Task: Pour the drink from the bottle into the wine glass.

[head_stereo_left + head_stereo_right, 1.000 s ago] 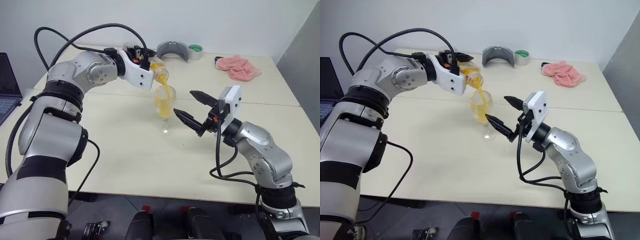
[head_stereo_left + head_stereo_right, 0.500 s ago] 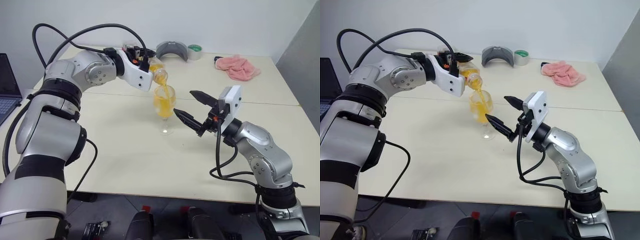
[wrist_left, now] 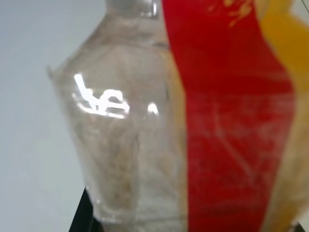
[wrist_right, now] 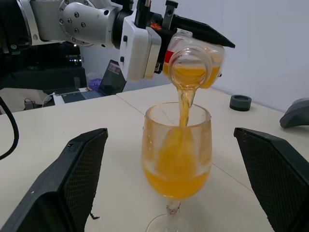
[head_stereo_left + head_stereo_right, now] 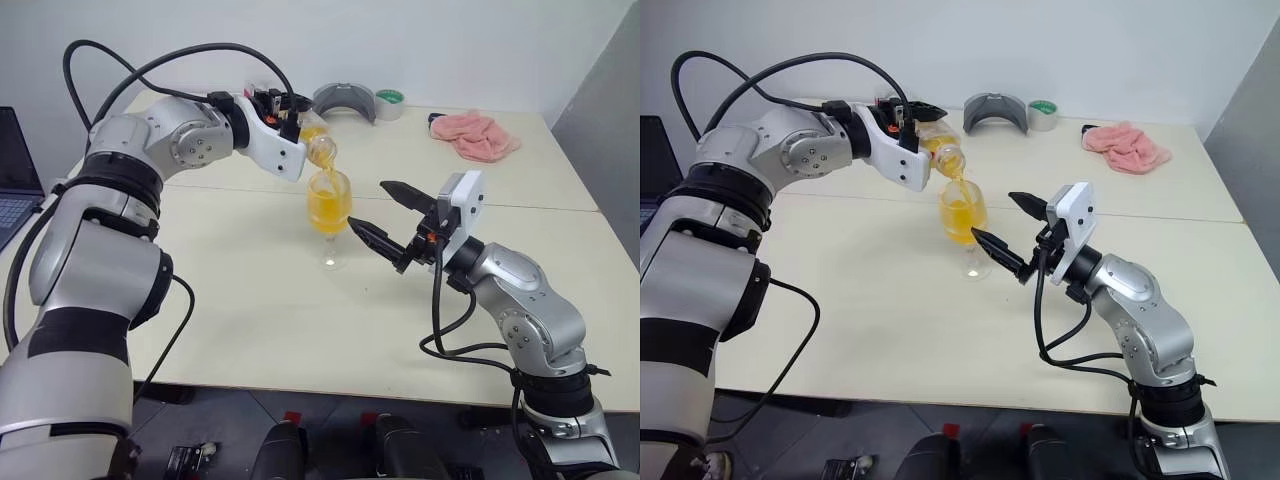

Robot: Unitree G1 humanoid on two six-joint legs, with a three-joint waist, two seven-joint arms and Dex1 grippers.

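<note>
With the left gripper (image 4: 159,29) pinching the bottle (image 4: 195,63) and the right gripper (image 4: 178,174) spread, keep the stream centred in the glass (image 4: 176,154).

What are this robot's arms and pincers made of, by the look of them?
Both arms are rounded silver-grey shells with black bands at the joints and loose black cables looping outside. Each wrist ends in a white block. The left gripper and right gripper each have two black, pointed, wedge-like fingers with textured inner faces.
</note>
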